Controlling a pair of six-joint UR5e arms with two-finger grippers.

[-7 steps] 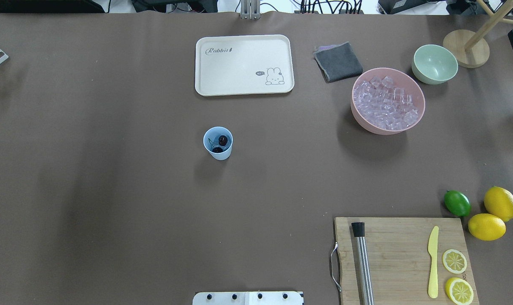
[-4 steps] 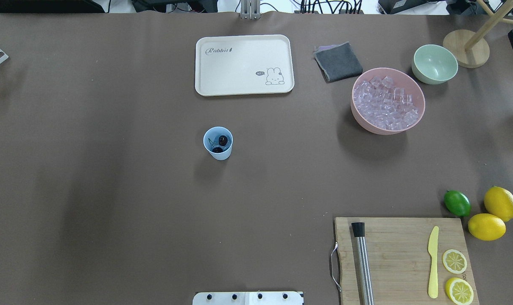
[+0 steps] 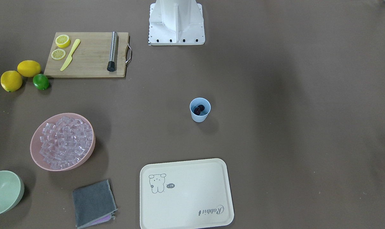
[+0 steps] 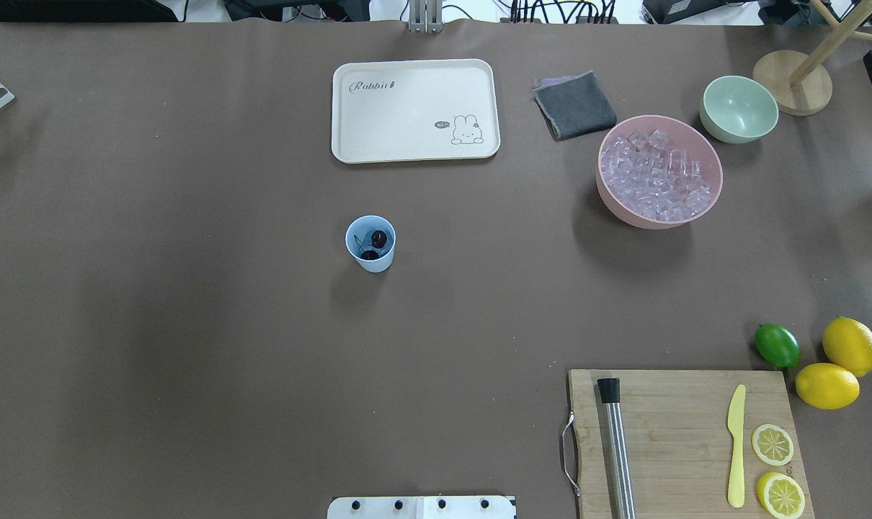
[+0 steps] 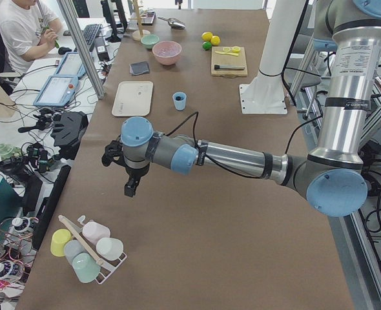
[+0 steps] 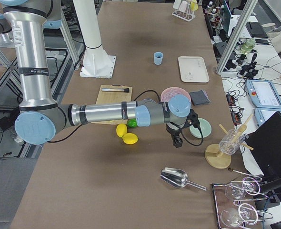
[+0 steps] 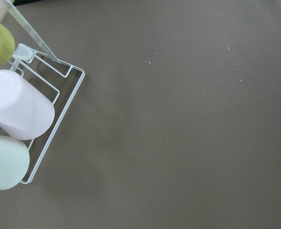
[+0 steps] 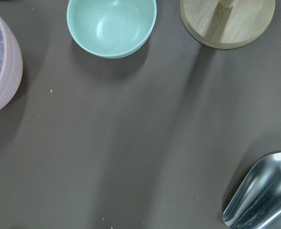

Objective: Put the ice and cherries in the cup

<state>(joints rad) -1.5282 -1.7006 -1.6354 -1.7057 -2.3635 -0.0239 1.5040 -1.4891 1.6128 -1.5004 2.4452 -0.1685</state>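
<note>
The light blue cup (image 4: 370, 244) stands upright mid-table, also in the front view (image 3: 199, 110). The dark red cherries (image 4: 375, 244) lie inside it. The ice (image 4: 656, 184) fills the pink bowl (image 4: 710, 205) at the far right. My left gripper (image 5: 130, 190) shows only in the left side view, hanging over the table's left end near a cup rack, far from the cup; I cannot tell if it is open or shut. My right gripper (image 6: 177, 142) shows only in the right side view, beyond the pink bowl near the green bowl; I cannot tell its state either.
A cream tray (image 4: 415, 110) and grey cloth (image 4: 574, 105) lie behind the cup. A pale green bowl (image 4: 739, 109) and wooden stand (image 4: 793, 83) are far right. A cutting board (image 4: 684, 440) carries a muddler, knife and lemon slices; lime (image 4: 777, 345) and lemons sit beside it. A metal scoop (image 8: 262, 195) lies nearby.
</note>
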